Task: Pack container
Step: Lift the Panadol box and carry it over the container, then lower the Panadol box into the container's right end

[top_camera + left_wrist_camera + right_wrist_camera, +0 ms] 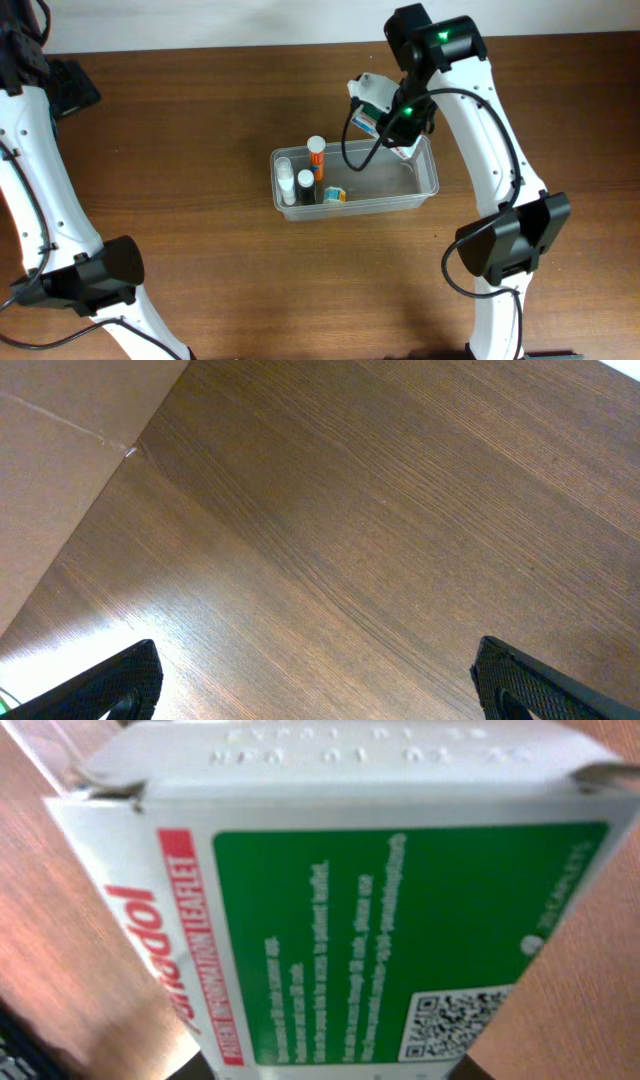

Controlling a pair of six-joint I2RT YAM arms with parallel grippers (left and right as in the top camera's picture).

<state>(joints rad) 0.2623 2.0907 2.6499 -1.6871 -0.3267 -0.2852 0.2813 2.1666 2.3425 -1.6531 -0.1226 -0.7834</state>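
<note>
the right gripper (392, 128) clamps the white-and-green cardboard medicine box (380, 910) over the clear plastic rectangular container (425, 185) for lowering in; the left gripper (320, 685) gapes empty.

My right tool (385, 125) hangs over the far right end of the container (425, 185), gripping a white medicine box (372, 103) that tilts above the rim. The clear container lies near the middle of the desk (200, 110), its long side running left to right. In its left end stand an orange bottle (317, 158) with a white cap, a white-capped dark bottle (305, 187), a pale bottle (286, 178) and a small jar (334, 194). My left arm (40, 190) stretches along the desk's left edge.
</note>
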